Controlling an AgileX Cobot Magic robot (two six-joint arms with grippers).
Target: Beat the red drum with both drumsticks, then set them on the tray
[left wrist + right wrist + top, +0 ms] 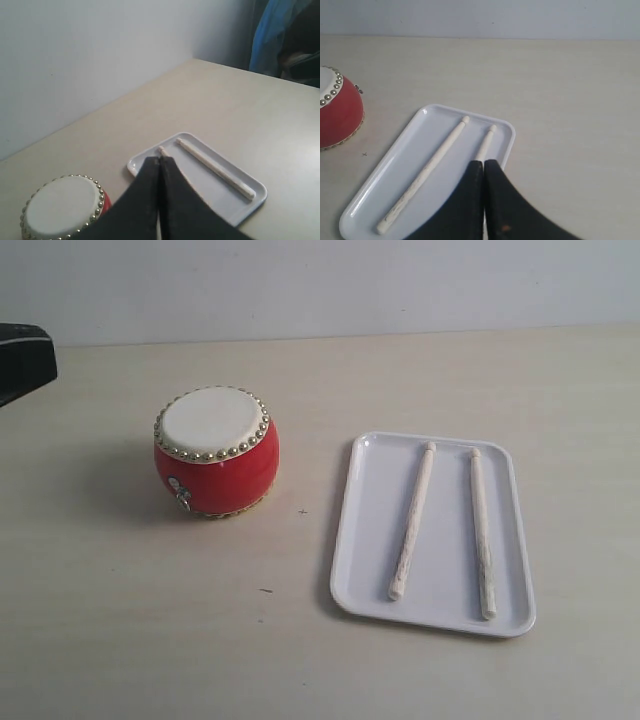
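The red drum (216,452) stands upright on the table, cream skin up, left of the white tray (447,570). Both drumsticks (413,520) (482,533) lie side by side on the tray, rounded tips at its far end. Only the left gripper shows in the exterior view. In the left wrist view my left gripper (160,159) is shut and empty, raised above the drum (62,210) and tray (235,200), hiding most of one stick (161,149). The right gripper (483,161) is shut and empty too, above the tray (410,155), covering part of one stick (486,142).
A black piece of the left arm (25,360) juts in at the exterior view's left edge. The pale table (300,640) ends at a white wall behind. Blue cloth (275,35) hangs beyond the table's far corner in the left wrist view.
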